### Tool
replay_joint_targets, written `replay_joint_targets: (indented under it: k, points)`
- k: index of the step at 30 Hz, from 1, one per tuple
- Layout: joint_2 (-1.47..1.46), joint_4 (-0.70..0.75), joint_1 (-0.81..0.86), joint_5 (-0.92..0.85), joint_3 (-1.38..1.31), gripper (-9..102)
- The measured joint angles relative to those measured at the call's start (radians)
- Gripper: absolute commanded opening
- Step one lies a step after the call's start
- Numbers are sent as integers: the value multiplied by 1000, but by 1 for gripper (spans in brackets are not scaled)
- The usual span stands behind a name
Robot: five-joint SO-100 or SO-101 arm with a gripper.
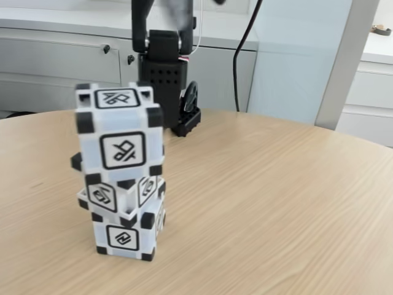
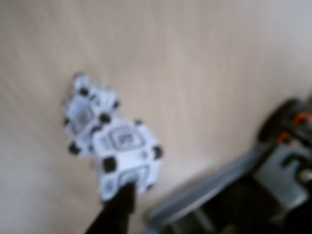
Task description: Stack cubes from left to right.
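Three white cubes with black corners stand in one stack on the wooden table (image 1: 276,203), left of centre in the fixed view. The top cube (image 1: 120,132) sits slightly tilted, the middle cube (image 1: 120,193) is turned askew, and the bottom cube (image 1: 126,236) rests on the table. The blurred wrist view looks down on the stack: the top cube (image 2: 127,151) is nearest, with a lower cube (image 2: 83,114) peeking out beside it. One black finger (image 2: 119,207) of my gripper shows at the bottom edge, high above the stack and apart from it. Its other finger is out of frame.
The arm's black base (image 1: 163,74) is clamped at the table's far edge, behind the stack; it also appears in the wrist view as a base (image 2: 273,165). A black cable (image 1: 236,67) hangs beside it. Grey cabinets (image 1: 55,61) stand behind the table.
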Motion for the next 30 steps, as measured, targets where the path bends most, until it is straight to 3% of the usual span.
replay_joint_targets:
  k: [4, 11, 14, 18, 21, 24, 30]
  points:
    - [117, -61, -103, 60, 181, 0]
    - [466, -545, -135, 8, 879, 0]
    - [693, -673, -123, -60, 1207, 0]
    - [997, -678, -133, -89, 1480, 0]
    - [1167, -581, -133, -114, 1516, 0]
    - [1236, -476, -133, -137, 1517, 0]
    - [1262, -469, -132, -149, 1517, 0]
